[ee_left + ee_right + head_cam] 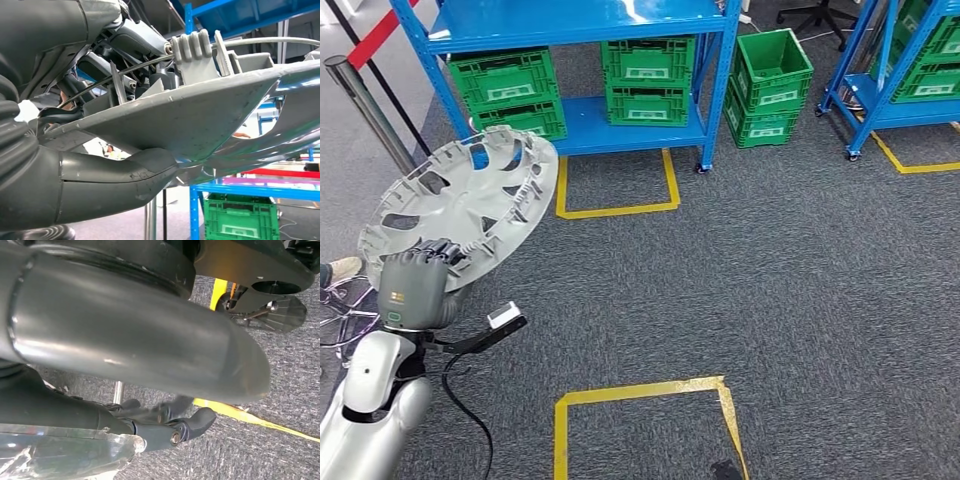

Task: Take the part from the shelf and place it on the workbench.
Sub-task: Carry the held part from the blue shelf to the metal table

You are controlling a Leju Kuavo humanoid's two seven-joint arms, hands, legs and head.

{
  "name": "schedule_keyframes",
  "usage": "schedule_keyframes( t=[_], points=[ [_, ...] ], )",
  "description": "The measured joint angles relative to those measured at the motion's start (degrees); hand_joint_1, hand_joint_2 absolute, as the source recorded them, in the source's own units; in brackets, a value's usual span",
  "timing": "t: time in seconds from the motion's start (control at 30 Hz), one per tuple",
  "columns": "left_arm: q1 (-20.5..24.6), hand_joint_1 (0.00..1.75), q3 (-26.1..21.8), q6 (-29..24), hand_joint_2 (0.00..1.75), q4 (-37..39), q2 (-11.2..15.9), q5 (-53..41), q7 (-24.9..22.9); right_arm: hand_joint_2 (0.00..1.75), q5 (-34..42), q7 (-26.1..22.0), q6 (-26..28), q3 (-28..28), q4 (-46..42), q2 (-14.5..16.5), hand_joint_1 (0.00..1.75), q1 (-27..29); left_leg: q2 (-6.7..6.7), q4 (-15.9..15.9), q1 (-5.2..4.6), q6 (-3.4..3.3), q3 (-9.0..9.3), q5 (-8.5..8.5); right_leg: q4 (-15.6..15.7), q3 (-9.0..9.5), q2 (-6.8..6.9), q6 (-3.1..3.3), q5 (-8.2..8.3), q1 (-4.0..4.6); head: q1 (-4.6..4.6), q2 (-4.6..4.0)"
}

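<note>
Gripping the rim of a large round grey plastic wheel cover [463, 205], the left hand [414, 285] held the part up in the air above the dark grey carpet [788, 300], tilted with its ribbed inner side turned toward the head camera. In the left wrist view the thick grey thumb [113, 187] lay pressed under the cover's smooth face while the darker fingers [124, 60] clamped over the inner ribs and the thin wire ring, so the edge was pinched between them. The cover was already off the blue steel shelf rack [569, 25], whose lower board carried green slotted plastic crates [648, 80]. Yellow tape squares [618, 185] marked the carpet before the rack and nearer the robot. The workbench could not be seen, so the carrying step seemed to remain. The right hand [166, 427] hung low near the carpet; whether its dark fingers were spread or curled could not be told.

The cover looked light, thin and fairly stiff, though a one-sided hold on so wide a disc would let it swing or twist. Its smooth outer face seemed slippery, its clips and spokes breakable; the rim by the ribs appeared the safest place to hold
</note>
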State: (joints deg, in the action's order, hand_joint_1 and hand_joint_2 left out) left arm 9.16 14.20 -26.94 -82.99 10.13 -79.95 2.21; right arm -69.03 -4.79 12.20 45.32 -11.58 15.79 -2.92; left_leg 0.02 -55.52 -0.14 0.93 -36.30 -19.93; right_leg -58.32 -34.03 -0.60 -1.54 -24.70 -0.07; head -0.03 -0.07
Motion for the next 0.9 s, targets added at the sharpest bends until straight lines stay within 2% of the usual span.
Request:
schedule_keyframes(
  t=[0.4, 0.5, 0.53, 0.57, 0.6, 0.67, 0.7, 0.73, 0.77, 0.83, 0.87, 0.9],
  points=[
    [-0.26, 1.75, -0.14, 0.21, 1.75, 0.00, 0.28, -0.45, 0.04, 0.00, 0.87, -0.61, -0.37, -0.15, 0.00, 0.02, 0.00, -0.01, -0.01, -0.15, -0.13, -0.29, -0.77, 0.48, 0.14, -0.67, -0.01, -0.28, 0.68, -0.20, -0.01, 0.00],
    [-0.32, 1.75, -0.15, 0.15, 1.75, -0.09, 0.37, -0.44, 0.04, 0.00, 0.90, -0.60, -0.36, -0.15, 0.00, 0.18, 0.00, 0.00, 0.07, 0.63, -0.15, -1.37, -0.60, 1.26, 0.73, -0.64, -0.05, -1.17, 1.19, -0.41, -0.06, 0.00],
    [-0.32, 1.75, -0.15, 0.12, 1.75, -0.14, 0.39, -0.44, 0.04, 0.00, 0.90, -0.59, -0.36, -0.15, 0.00, 0.23, 0.00, -0.01, 0.15, 1.52, 0.01, -1.74, -0.32, 1.88, 0.40, -0.86, -0.03, -1.44, 0.69, -0.28, -0.03, 0.00],
    [-0.27, 1.75, -0.15, 0.11, 1.75, -0.21, 0.39, -0.44, 0.04, 0.00, 0.90, -0.58, -0.36, -0.16, 0.00, 0.25, 0.00, -0.01, 0.25, 2.35, 0.24, -1.89, -0.11, 2.50, -0.89, -1.42, -0.01, -1.63, -0.61, -0.17, 0.06, 0.00],
    [-0.22, 1.75, -0.14, 0.10, 1.75, -0.25, 0.38, -0.44, 0.04, 0.00, 0.90, -0.56, -0.36, -0.17, 0.00, 0.25, 0.00, -0.01, 0.35, 2.93, 0.48, -1.87, -0.04, 2.93, -3.40, -2.36, 0.03, -1.78, -2.66, -0.18, 0.15, 0.00],
    [-0.20, 1.75, -0.14, 0.10, 1.75, -0.28, 0.37, -0.44, 0.04, 0.00, 0.90, -0.52, -0.36, -0.20, 0.00, 0.25, 0.00, 0.01, 0.38, 3.10, 0.69, -1.70, -0.53, 3.43, -10.57, -4.73, 0.09, -2.30, -7.16, -0.45, 0.26, 0.00],
    [-0.26, 1.75, -0.14, 0.11, 1.75, -0.28, 0.37, -0.44, 0.04, 0.00, 0.90, -0.51, -0.36, -0.20, 0.00, 0.24, 0.00, 0.02, 0.38, 3.06, 0.83, -1.44, -0.91, 3.68, -13.23, -5.36, 0.12, -2.59, -8.46, -0.64, 0.25, 0.00],
    [-0.33, 1.75, -0.14, 0.12, 1.75, -0.28, 0.37, -0.44, 0.04, 0.00, 0.90, -0.50, -0.36, -0.21, 0.00, 0.23, 0.00, 0.02, 0.37, 2.97, 1.05, -1.10, -1.37, 4.01, -13.94, -5.01, 0.13, -2.93, -8.75, -0.84, 0.24, 0.00],
    [-0.37, 1.75, -0.14, 0.12, 1.75, -0.28, 0.38, -0.44, 0.04, 0.00, 0.90, -0.50, -0.36, -0.21, 0.00, 0.23, 0.00, 0.00, 0.33, 2.77, 1.38, -0.68, -1.95, 4.38, -12.30, -3.47, 0.16, -3.33, -8.06, -1.09, 0.23, 0.00],
    [-0.42, 1.75, -0.16, 0.11, 1.75, -0.30, 0.39, -0.44, 0.04, 0.00, 0.90, -0.50, -0.38, -0.22, 0.00, 0.25, 0.00, -0.16, 0.17, 1.79, 2.02, 0.32, -3.31, 5.00, -5.20, 1.23, 0.04, -4.31, -5.88, -1.63, 0.26, 0.01],
    [-0.46, 1.75, -0.22, 0.11, 1.75, -0.31, 0.47, -0.44, 0.03, 0.00, 0.91, -0.49, -0.40, -0.22, 0.00, 0.32, 0.00, -0.25, 0.09, 1.12, 2.22, 0.82, -3.94, 5.22, -2.51, 2.59, -0.16, -4.37, -5.10, -1.78, 0.33, 0.00],
    [-0.49, 1.75, -0.29, 0.12, 1.75, -0.32, 0.52, -0.43, 0.03, 0.00, 0.91, -0.49, -0.42, -0.23, -0.01, 0.37, 0.00, -0.31, 0.03, 0.65, 2.26, 1.24, -4.38, 5.47, -1.27, 3.00, -0.39, -4.07, -4.74, -1.84, 0.26, 0.01]
  ],
)
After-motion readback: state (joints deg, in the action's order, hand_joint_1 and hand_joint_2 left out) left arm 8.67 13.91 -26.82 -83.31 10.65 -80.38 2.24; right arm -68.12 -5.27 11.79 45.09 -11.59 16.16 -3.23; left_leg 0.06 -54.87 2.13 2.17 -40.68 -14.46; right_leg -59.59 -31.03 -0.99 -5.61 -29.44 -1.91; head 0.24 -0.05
